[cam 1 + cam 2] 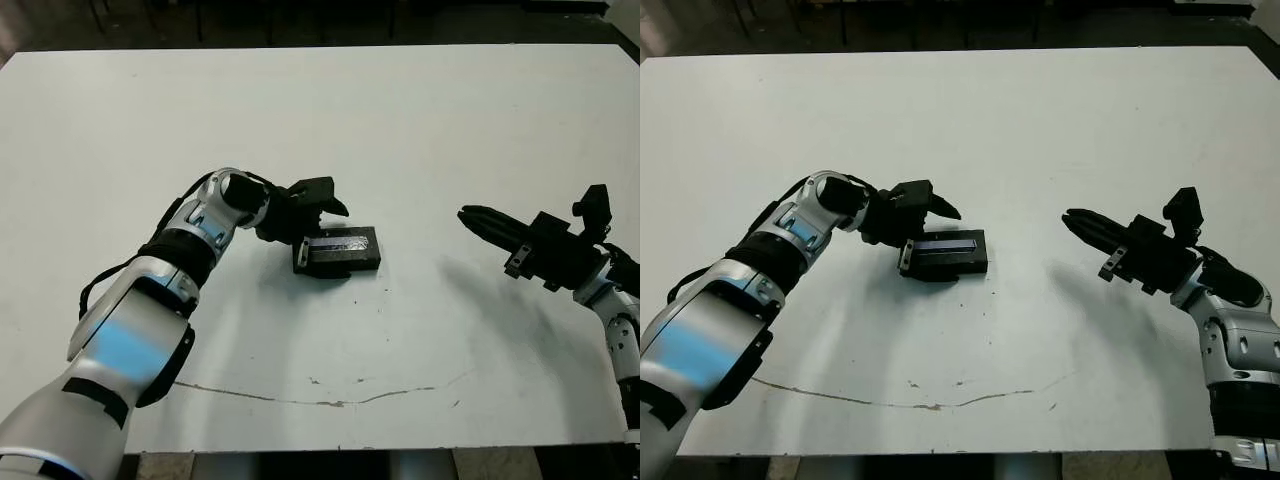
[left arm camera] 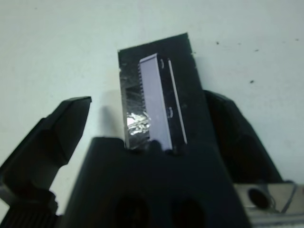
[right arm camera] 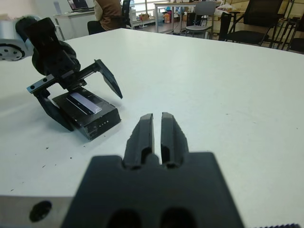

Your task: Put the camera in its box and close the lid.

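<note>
Table: white, scuffed, bare apart from one small black block near its middle. Left arm: reached in from the robot's left, ending at that block. Right arm: hung above the table well apart to the right, touching nothing.

Left gripper: spread wide, straddled one short end of the block, one finger apart from its long side, the other close against the opposite side; could not be told whether that one touched. Right gripper: pressed closed on nothing, tips pointed towards the block.

Box: sat flat on the table between the left fingers, only its dark outer wall showing. Lid: lay squarely on top, so appeared already in place. Strip: ran lengthwise along the lid, silvery to pale lilac in the left wrist view, with glare on the crinkled glossy film beside it.

Camera: not visible anywhere; presumably inside, though could not be confirmed.

Handling, as judged: light, stiff, hard-shelled and probably smooth, hence likely to skid on the bare table if pushed from one side. Best gripped across the two long walls near mid-length, low on the wall rather than on the lid, with only gentle downward pressure for seating the lid.
</note>
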Robot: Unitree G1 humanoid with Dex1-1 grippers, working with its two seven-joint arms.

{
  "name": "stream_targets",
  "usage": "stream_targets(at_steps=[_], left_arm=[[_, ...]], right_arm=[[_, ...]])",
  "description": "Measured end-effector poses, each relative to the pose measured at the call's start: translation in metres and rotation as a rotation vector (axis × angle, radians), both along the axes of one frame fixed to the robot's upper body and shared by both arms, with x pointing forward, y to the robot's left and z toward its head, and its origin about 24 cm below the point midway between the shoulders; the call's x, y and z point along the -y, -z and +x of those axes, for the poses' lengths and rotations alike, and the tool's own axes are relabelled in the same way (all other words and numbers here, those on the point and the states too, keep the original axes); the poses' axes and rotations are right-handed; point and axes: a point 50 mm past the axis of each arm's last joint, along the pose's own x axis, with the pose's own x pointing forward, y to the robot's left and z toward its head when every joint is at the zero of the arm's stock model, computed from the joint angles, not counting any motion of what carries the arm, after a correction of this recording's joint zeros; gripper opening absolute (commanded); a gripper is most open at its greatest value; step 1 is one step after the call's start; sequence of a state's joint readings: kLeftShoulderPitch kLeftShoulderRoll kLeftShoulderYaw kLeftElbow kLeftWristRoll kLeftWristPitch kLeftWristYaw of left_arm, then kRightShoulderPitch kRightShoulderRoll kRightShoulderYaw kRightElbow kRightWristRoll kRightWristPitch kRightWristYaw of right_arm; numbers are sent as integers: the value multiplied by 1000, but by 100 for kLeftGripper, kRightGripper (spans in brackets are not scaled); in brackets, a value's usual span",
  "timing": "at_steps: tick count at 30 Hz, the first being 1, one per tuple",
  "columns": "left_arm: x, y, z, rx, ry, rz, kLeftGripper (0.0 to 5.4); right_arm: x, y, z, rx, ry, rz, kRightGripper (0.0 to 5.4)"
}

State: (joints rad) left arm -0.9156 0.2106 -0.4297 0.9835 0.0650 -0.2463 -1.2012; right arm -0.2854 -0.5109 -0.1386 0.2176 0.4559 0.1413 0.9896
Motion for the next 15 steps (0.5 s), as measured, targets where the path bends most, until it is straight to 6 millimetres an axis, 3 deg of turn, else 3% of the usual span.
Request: stream_targets(at_steps=[15], left_arm=[[-99, -12, -26, 13, -121, 64, 539]], right_arm=[[-2, 0, 2, -1, -5, -4, 0]])
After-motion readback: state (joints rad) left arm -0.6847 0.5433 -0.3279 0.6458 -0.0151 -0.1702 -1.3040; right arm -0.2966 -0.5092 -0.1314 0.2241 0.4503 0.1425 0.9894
